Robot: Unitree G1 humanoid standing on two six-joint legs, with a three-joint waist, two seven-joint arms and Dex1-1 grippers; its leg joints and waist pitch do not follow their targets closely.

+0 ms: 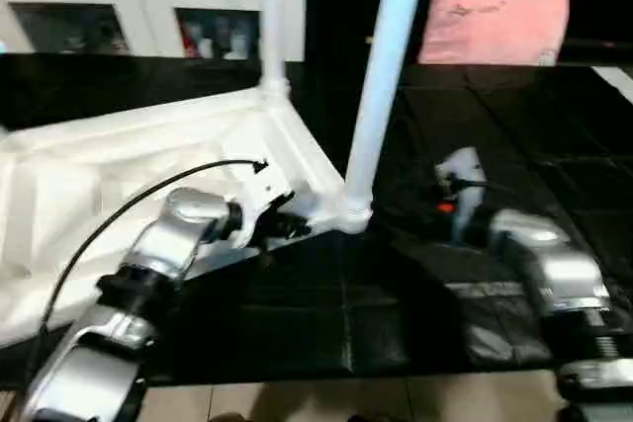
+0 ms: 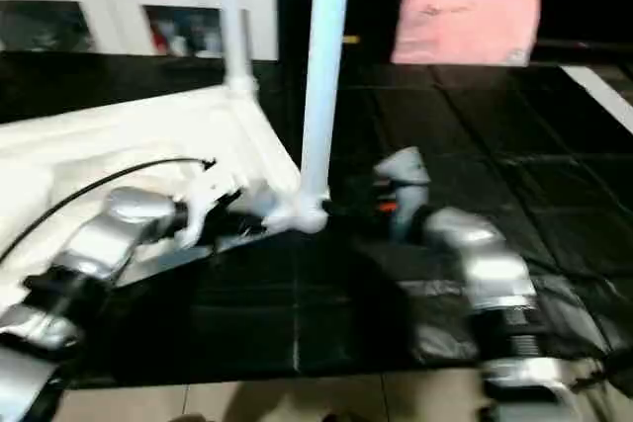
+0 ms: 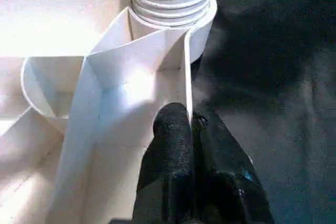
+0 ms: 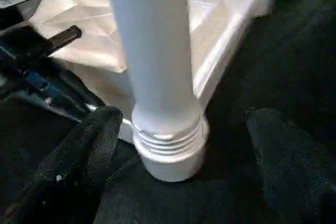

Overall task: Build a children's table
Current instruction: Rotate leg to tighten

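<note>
Beside near leg (image 4: 157,72), right pincer (image 4: 178,171) spread wide

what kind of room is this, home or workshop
Probably a home room, a living room or playroom: a white cabinet with glass doors, a pink pillow, and a black-covered table under the upturned tabletop.

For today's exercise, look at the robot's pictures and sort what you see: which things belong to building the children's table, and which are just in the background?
Belongs to the job:
- white plastic ribbed tabletop, lying underside up
- near white tubular leg, standing in a corner socket
- far white tubular leg, standing in another corner

Just lying about:
- pink pillow
- white cabinet with glass doors
- black table cover
</note>
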